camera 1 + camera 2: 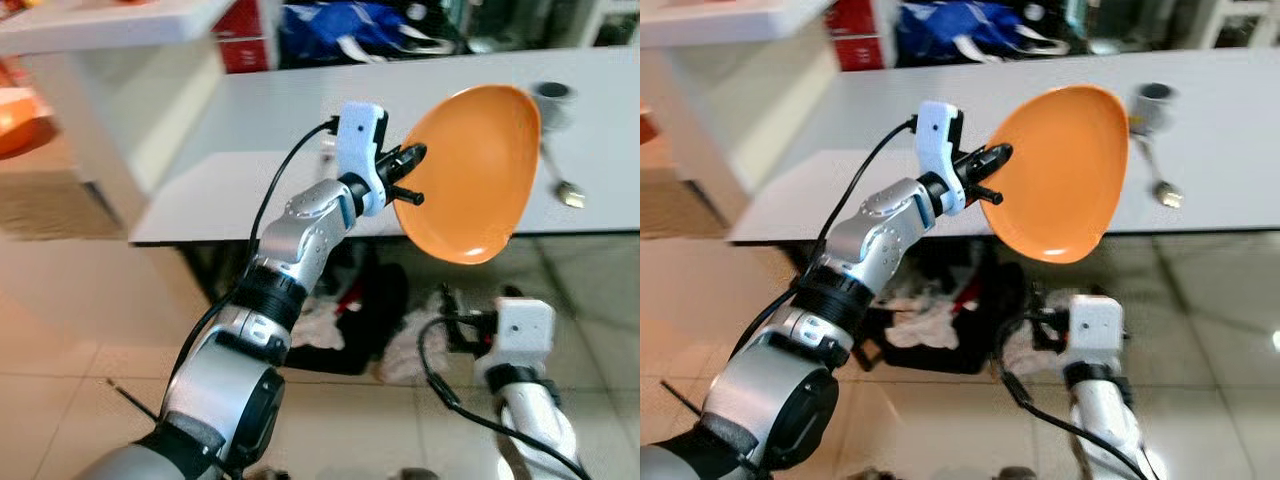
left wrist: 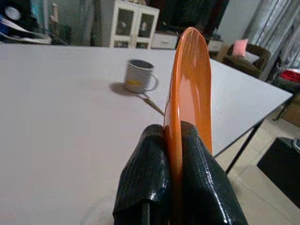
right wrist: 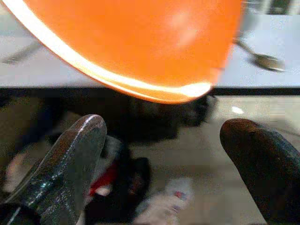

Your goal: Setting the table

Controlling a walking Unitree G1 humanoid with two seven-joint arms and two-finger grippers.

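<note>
Orange plastic plate [image 1: 475, 170], shallow and round, is up in the air over the near edge of the long white counter [image 1: 250, 130], tilted almost on its edge with its hollow face turned toward the robot. The left pincer [image 1: 408, 172] has it by the rim; from the left wrist, its two black fingers [image 2: 145, 178] are pressed tight against either side of the thin orange edge.

Further back on the counter stands a grey metal mug [image 2: 138, 76] with a handle, and a metal spoon [image 1: 565, 185] lies just beside it, bowl end toward the counter's near edge. Both are well apart from the pincer and sit behind the raised plate.

Lower down, the right pincer [image 3: 164, 159] is held at about counter height, under the plate, over the pale tiled floor [image 1: 70, 310]. Its two dark fingers stand wide apart with nothing between them. A heap of dark and white cloth [image 1: 350, 320] lies on the floor under the counter.
</note>
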